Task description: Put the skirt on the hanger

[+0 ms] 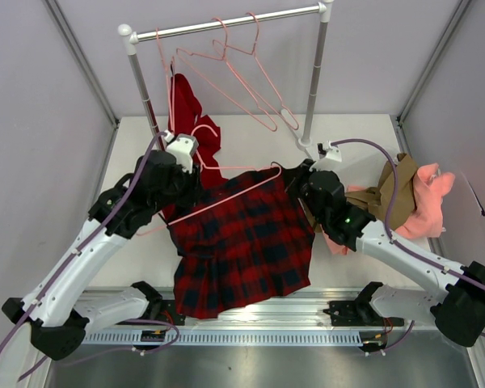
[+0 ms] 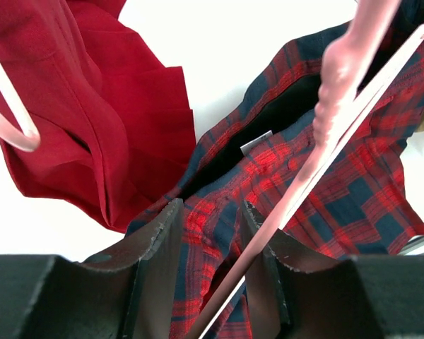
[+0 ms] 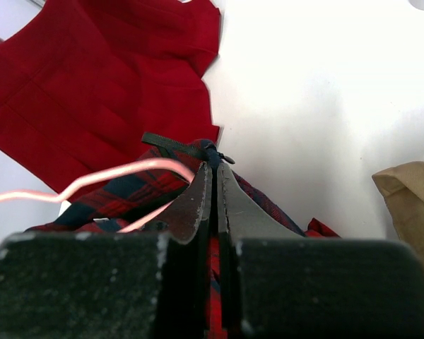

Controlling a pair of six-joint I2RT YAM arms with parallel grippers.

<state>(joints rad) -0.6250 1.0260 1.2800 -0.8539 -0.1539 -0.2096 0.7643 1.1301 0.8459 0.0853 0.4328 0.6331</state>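
Observation:
The red and navy plaid skirt [image 1: 242, 242] is held up spread between my grippers, above the table. The pale-pink hanger [image 1: 226, 191] lies slanted across its waistband. My left gripper [image 1: 187, 179] is at the skirt's upper left corner. In the left wrist view its fingertips [image 2: 210, 208] are closed on bunched plaid fabric [image 2: 360, 198], and the hanger's bar [image 2: 339, 78] runs between them. My right gripper [image 1: 295, 179] is at the upper right corner. In the right wrist view it [image 3: 213, 166] is pinched shut on the skirt's waistband [image 3: 120, 191] by the zipper, with the hanger's end [image 3: 113, 173] just left of it.
A clothes rack [image 1: 226, 24] stands at the back with spare pink hangers [image 1: 242, 81] on its rail. A plain red garment [image 1: 190, 109] hangs at its left post, close behind my left gripper. Tan and pink clothes [image 1: 404, 198] lie piled at the right.

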